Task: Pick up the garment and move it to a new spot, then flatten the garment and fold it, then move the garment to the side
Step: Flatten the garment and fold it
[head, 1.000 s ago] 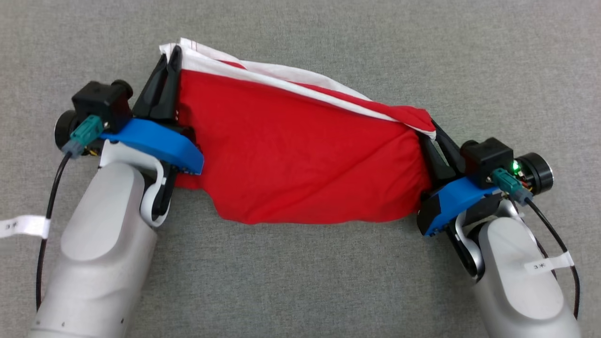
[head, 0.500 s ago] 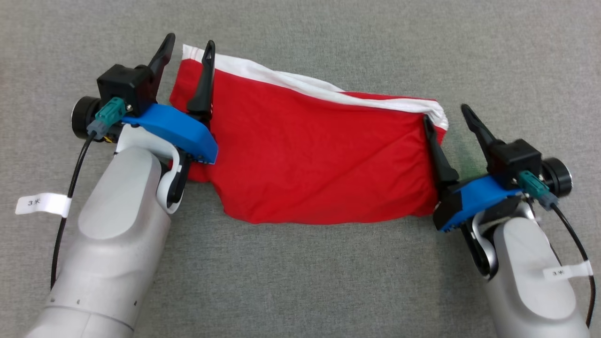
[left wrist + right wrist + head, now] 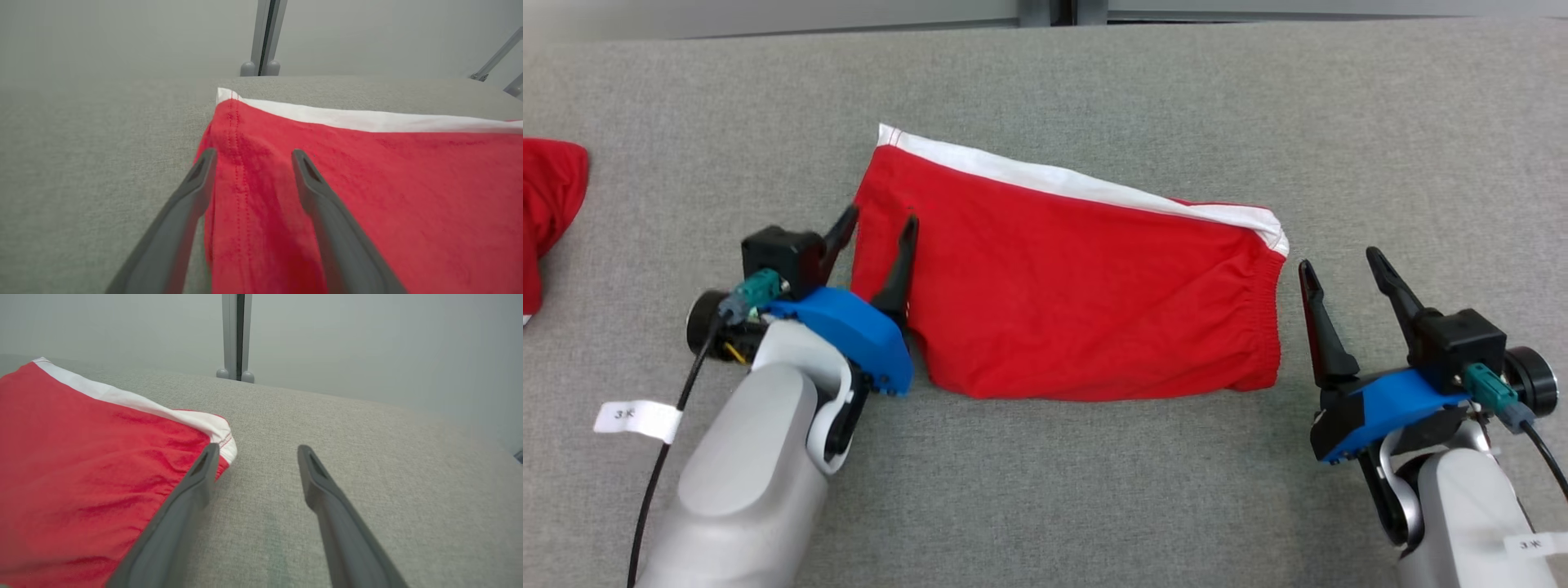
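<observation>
The folded garment point(image 3: 1078, 302) lies free; left gripper point(image 3: 882, 216) and right gripper point(image 3: 1338, 260) gape empty (fold seemingly done); next, regrip an edge to slide it aside.

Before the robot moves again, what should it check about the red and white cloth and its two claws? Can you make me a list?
1. The left gripper open: ok.
2. The right gripper open: ok.
3. The right gripper clear of the garment: ok, it sits beside the gathered end.
4. The left gripper clear of the garment: not ok, its fingers straddle the left edge.
5. The garment flat on the grey surface: ok, white band along the far edge.
6. Free spot at the side: cannot tell; another red cloth lies far left.
</observation>
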Robot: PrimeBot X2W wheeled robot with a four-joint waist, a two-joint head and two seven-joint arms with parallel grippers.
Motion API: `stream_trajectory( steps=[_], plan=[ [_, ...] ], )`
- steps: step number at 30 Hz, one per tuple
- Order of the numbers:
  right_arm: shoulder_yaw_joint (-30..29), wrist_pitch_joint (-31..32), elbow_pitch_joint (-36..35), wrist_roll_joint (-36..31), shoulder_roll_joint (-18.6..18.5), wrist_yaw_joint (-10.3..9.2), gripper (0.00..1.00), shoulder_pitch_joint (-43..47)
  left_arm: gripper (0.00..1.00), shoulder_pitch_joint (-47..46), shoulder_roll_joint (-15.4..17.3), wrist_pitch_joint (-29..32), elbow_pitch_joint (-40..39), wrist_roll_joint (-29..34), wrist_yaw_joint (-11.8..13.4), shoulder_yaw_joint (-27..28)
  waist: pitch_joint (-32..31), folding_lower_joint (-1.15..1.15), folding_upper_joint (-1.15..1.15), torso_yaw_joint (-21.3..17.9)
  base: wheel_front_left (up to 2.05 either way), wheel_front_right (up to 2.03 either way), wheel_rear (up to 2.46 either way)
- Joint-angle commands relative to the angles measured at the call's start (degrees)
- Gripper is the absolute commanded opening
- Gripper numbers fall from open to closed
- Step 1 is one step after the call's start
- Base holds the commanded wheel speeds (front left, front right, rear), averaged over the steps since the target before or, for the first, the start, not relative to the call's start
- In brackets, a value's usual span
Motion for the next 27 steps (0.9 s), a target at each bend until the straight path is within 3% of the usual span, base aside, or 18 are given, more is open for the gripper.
stream_trajectory(
  steps=[1,13,22,23,24,25,27],
  plan=[
    [-0.21,0.21,-0.88,0.32,-0.02,-0.01,1.00,0.93,1.00,1.04,0.55,0.98,-0.70,-0.23,0.52,-0.05,-0.40,0.01,0.00,-0.33,0.00,0.00,0.00],
    [0.83,1.76,-5.82,1.60,-0.02,-0.01,1.00,3.61,1.00,6.02,3.68,8.72,-3.87,-1.78,4.43,0.67,-0.79,0.01,0.00,-2.99,0.00,0.00,0.00],
    [1.79,1.31,-6.06,2.10,-0.02,-0.01,1.00,3.83,1.00,5.35,2.38,11.67,-1.99,-5.72,3.06,1.68,-0.52,0.01,0.00,-4.67,0.00,0.00,0.00],
    [1.93,1.21,-5.96,2.12,-0.02,-0.01,1.00,3.80,0.90,5.24,1.99,11.85,-1.97,-6.33,2.49,1.75,-0.57,0.01,0.00,-4.80,0.00,0.00,0.00],
    [2.02,1.08,-5.83,2.09,-0.02,-0.01,1.00,3.76,0.40,5.15,1.80,11.85,-2.02,-6.75,2.22,1.80,-0.66,0.01,0.00,-4.91,0.00,0.00,0.00],
    [2.10,1.02,-5.69,2.07,-0.02,-0.01,1.00,3.77,0.00,5.13,1.62,11.76,-1.99,-7.25,1.99,1.86,-0.84,0.01,0.00,-4.98,0.00,0.00,0.00],
    [2.24,0.82,-5.39,2.01,-0.01,-0.01,1.00,4.03,0.00,5.49,1.33,11.62,-1.96,-7.95,1.52,1.72,-1.34,0.01,0.00,-5.00,0.00,0.00,0.00]
  ],
)
